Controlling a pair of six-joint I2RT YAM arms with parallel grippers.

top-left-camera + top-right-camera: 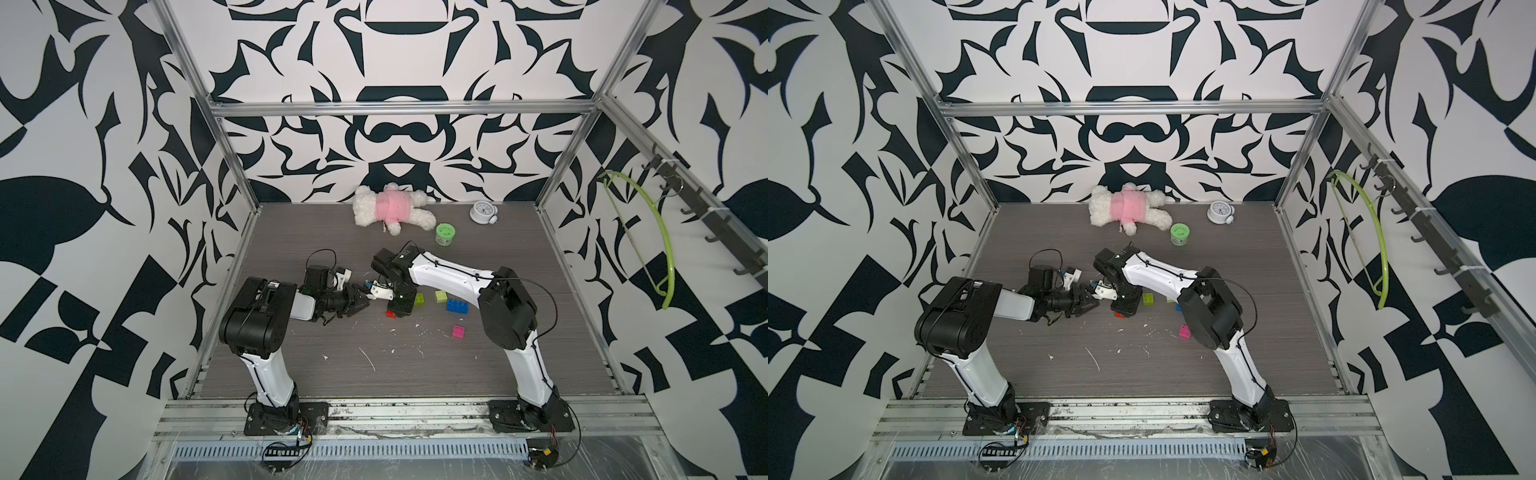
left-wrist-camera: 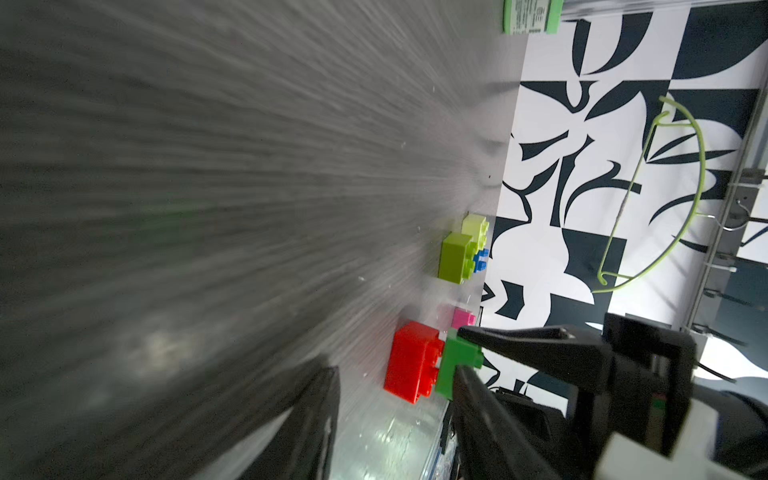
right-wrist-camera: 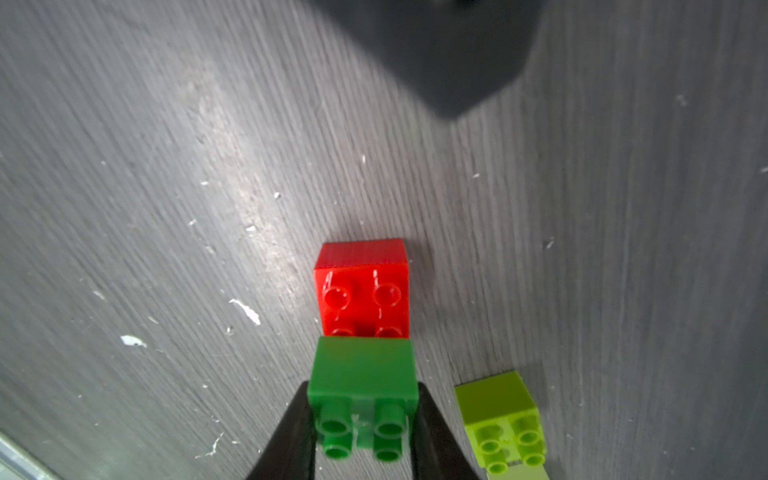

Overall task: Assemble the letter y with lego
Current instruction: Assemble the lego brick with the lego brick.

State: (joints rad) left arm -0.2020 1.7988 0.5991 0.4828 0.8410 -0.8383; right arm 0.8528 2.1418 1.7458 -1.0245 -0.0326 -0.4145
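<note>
Right wrist | right gripper [image 3: 363, 390] clamps green brick [image 3: 363, 361] (against red brick [image 3: 360, 286])

lego [image 1: 441, 296]: red brick [image 3: 361, 286], green brick [image 3: 363, 370], lime brick [image 3: 494, 399], blue brick [image 1: 457, 306], pink brick [image 1: 458, 331]
worktop [image 1: 374, 374]: grey, streaky wood grain
walls [image 1: 83, 124]: black-and-white swirls
plush toy [image 1: 390, 208]: white, pink top

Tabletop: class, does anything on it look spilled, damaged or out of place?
Yes: white flecks and streaks are scattered over the grey tabletop near the pink brick, like chipped debris or scuffs. At the back, a plush toy lies sprawled flat.
</note>
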